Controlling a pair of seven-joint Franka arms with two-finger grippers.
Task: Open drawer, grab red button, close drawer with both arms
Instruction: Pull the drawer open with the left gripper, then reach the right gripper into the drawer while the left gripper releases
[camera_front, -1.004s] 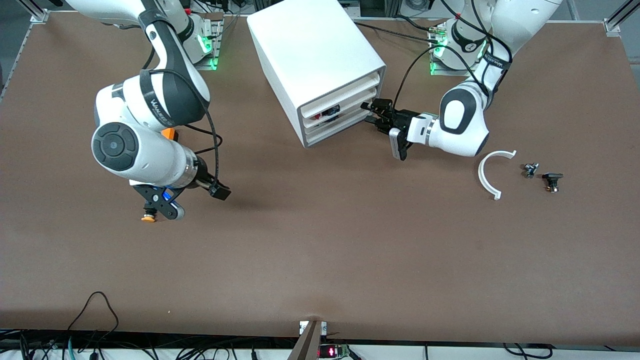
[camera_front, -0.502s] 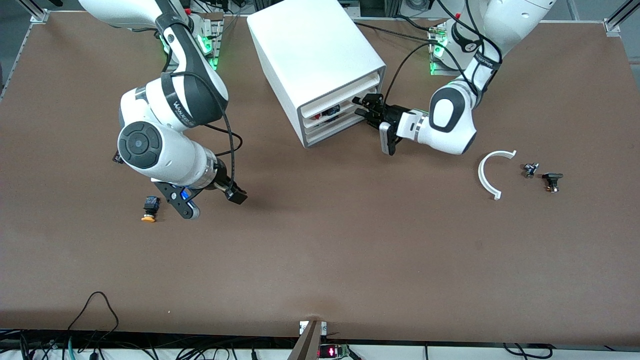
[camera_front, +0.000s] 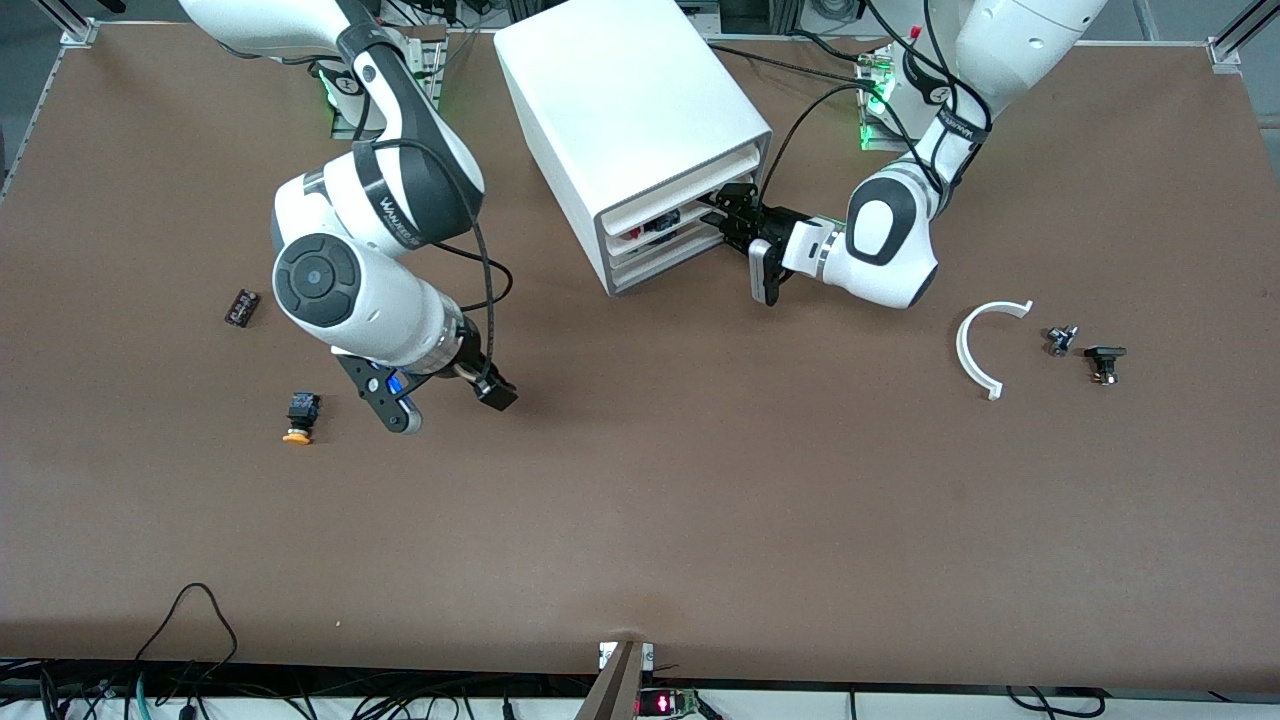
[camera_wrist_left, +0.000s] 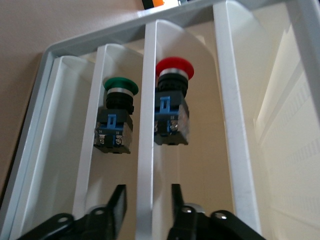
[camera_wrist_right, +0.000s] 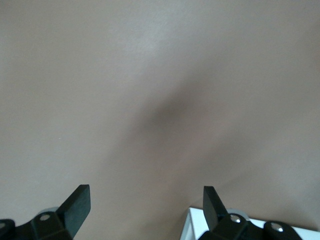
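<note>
Left gripper (camera_wrist_left: 147, 205): horizontal at cabinet (camera_front: 620, 110) front, jaws straddling drawer (camera_wrist_left: 150, 125) front, gap remaining | button (camera_wrist_left: 172, 100): inside drawer | right gripper (camera_wrist_right: 145, 200): over bare desk (camera_front: 700, 500), jaws wide apart, empty.

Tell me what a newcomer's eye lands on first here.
The white cabinet near the arms' bases, with the left gripper at its drawer fronts, fingers either side of a front edge. Inside sit a red button and a green-capped one. The right gripper hangs open above bare table.
</note>
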